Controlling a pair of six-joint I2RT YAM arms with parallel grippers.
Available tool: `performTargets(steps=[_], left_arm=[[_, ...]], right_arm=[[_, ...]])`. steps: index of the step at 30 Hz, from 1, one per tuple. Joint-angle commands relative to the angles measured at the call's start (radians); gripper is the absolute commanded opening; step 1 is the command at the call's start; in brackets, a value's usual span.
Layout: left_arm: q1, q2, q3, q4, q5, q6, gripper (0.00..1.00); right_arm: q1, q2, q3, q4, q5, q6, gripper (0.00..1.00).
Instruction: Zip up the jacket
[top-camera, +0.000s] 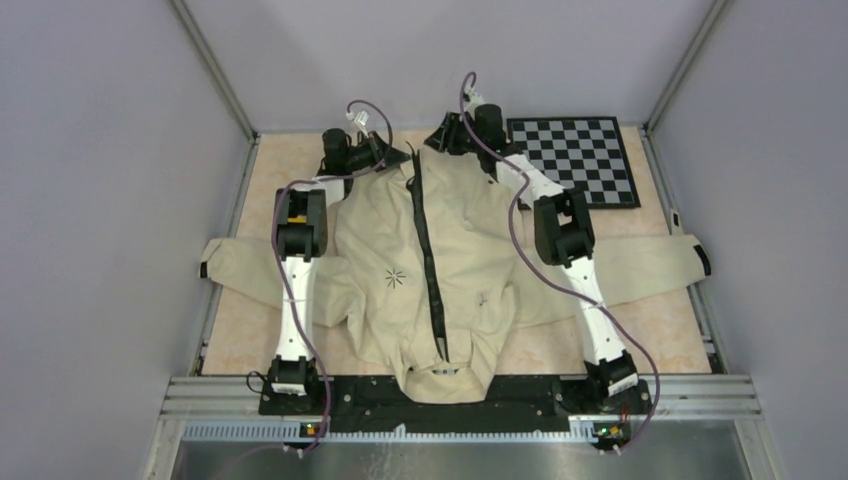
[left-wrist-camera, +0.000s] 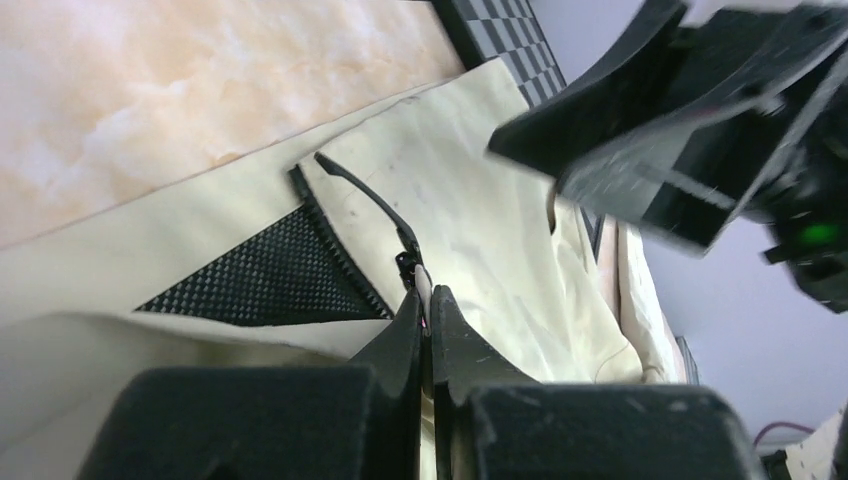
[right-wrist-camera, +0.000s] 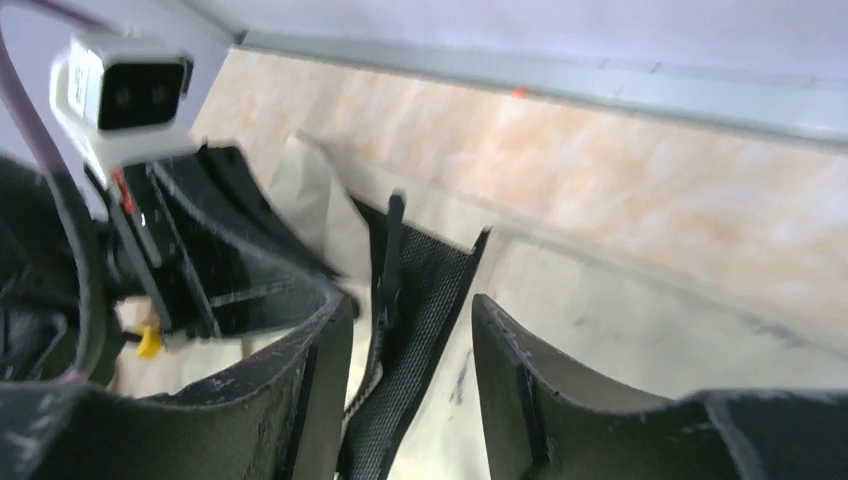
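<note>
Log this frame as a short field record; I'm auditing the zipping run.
jacket: flat on table, collar toward arm bases, sleeves spread
zipper: parted at far hem, mesh lining showing
left gripper: shut on jacket edge by zipper
right gripper: open, in the air just right of zipper's far end
checkerboard: far right corner

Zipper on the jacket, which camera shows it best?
The top external view: the black zipper runs down the whole jacket front. The left wrist view shows only its end, at the shut left gripper; the right wrist view only a blurred stretch.
</note>
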Motion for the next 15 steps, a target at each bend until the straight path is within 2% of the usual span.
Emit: performTargets(steps=[1,3,9,15], left_arm=[[-0.001,-0.113,-0.066,0.062,-0.083,0.024,0.0],[-0.001,-0.133,-0.101,0.077,-0.111,0.025,0.0],[0.0,-0.181,-0.181,0.094,-0.167,0.041,0.0],[0.0,-0.207,-0.219,0.128,-0.159,0.019,0.0]], right_arm=[[0.002,0.041,0.257,-0.262,0.179,-0.168,0.47],[0.015,0.078,0.33,-0.304,0.243,-0.215,0.51],[0.069,0.069,0.311,-0.29,0.401,-0.393,0.6],[0.12,0.112,0.352,-0.341,0.457,-0.535,0.7]])
